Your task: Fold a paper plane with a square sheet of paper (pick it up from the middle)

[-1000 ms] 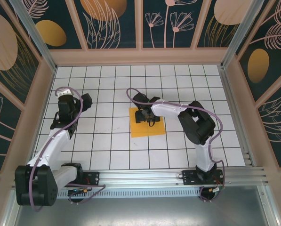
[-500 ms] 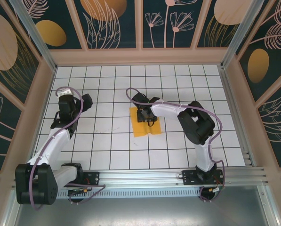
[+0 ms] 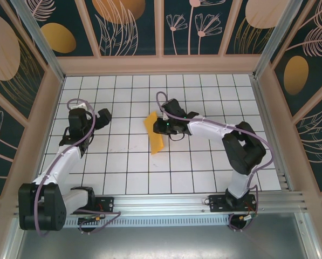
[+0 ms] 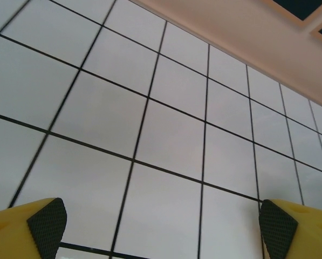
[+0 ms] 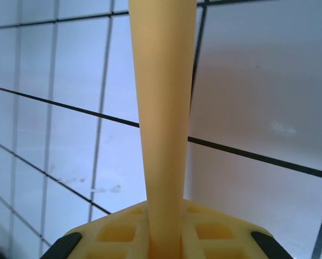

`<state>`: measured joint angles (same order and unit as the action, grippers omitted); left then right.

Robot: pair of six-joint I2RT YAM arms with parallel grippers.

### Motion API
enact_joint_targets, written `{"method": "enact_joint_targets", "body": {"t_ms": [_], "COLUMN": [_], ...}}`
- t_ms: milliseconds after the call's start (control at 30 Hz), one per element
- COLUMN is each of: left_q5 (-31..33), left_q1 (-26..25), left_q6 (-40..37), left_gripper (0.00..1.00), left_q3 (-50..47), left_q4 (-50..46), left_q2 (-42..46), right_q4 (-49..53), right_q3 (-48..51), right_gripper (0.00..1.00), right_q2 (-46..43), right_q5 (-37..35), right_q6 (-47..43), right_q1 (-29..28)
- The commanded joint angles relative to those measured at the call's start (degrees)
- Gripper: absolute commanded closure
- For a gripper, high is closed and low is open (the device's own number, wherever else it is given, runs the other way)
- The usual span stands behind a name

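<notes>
The square sheet of paper (image 3: 155,133) is orange-yellow and hangs bent and lifted off the white grid table, pinched near its middle. My right gripper (image 3: 164,127) is shut on it, at the centre of the table. In the right wrist view the paper (image 5: 165,108) rises as a narrow curved band from between the closed yellow fingers (image 5: 117,234). My left gripper (image 3: 102,117) is open over the left part of the table, apart from the paper. Its two yellow fingertips (image 4: 47,224) stand wide with bare tiles between them.
A white grid table (image 3: 123,162) is fenced by pink wooden walls (image 3: 161,65) at the back and sides. A metal rail (image 3: 166,202) runs along the near edge, where both arm bases sit.
My right gripper closed on the paper's middle and lifted it, so the flat square now hangs crumpled and shifted left. The left gripper drifted slightly right.
</notes>
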<state>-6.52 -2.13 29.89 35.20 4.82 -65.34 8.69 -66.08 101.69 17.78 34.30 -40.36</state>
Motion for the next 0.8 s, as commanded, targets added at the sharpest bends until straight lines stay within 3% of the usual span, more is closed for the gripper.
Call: {"method": "enact_joint_targets", "body": {"t_ms": [0,100,467,767], "left_q5": [-10.3,-12.9,-10.5,-9.1], "left_q1": [0.1,-1.3,-14.2,-26.0], "left_q6": [6.7,10.7,16.3,19.7], "left_gripper": [0.10,0.13,0.22,0.47], "left_q3": [-2.7,-5.5,-4.0,3.8], "left_q4": [5.9,10.5,17.7,23.3], "left_q2": [-1.2,-2.1,-13.1,-27.3], "right_q4": [-9.7,-12.0,-12.1,-10.6], "right_q3": [4.6,7.5,11.6,13.1], "right_gripper": [0.81,0.81,0.78,0.72], "right_q2": [-1.5,-1.1,1.1,1.6], "right_q5": [10.2,10.5,9.2,8.0], "right_q6": [3.4,4.2,1.6,0.2], "right_q1": [2.4,4.0,7.2,8.7]}}
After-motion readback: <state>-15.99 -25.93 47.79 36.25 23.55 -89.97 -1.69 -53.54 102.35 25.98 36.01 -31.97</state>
